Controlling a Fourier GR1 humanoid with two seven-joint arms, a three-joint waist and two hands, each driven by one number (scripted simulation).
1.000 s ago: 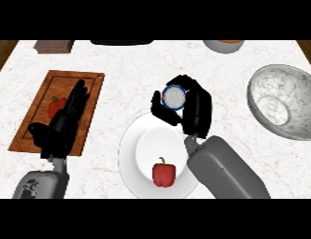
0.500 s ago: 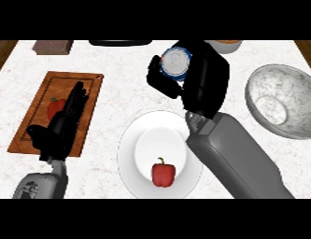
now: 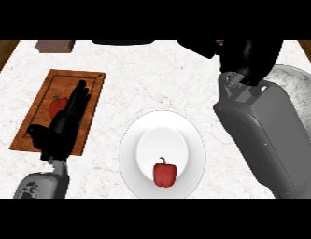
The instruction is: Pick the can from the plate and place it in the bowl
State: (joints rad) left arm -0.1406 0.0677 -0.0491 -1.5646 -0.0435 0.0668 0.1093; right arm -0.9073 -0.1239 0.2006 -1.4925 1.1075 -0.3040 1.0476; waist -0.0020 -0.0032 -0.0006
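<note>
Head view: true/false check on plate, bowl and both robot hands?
1. A red pepper lies on the plate. True.
2. The can stands on the plate. False: only the pepper is on it, and no can shows there.
3. The left robot hand is over the cutting board. True.
4. The bowl is left of the plate. False: it is to the plate's right.
5. The right robot hand hovers over the pepper. False: it is up at the view's top, beyond the plate.
</note>
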